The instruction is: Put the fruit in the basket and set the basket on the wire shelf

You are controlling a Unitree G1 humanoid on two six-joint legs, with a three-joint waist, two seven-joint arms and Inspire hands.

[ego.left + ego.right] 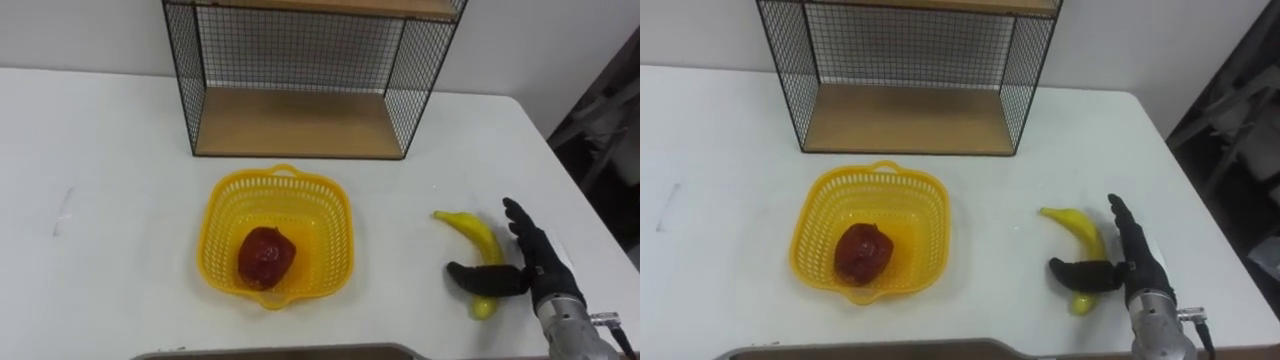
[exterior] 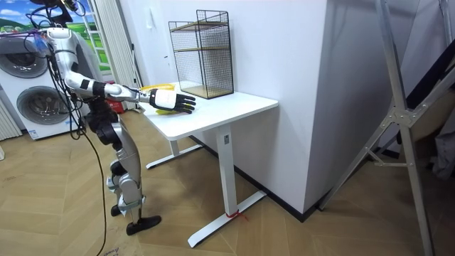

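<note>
And there was the right hand [image 1: 535,262]: matte black, slim-fingered, mounted on a brushed silver-grey wrist cuff with a small metal fitting. In the room view the limbs were silver, the joints black, and dark cables looped about the shoulders.

white table [image 2: 238,107]; wood floor [image 2: 284,236]

Both head eyes close above the table [image 1: 100,150], downward; room view far off, side-on, same table
</note>
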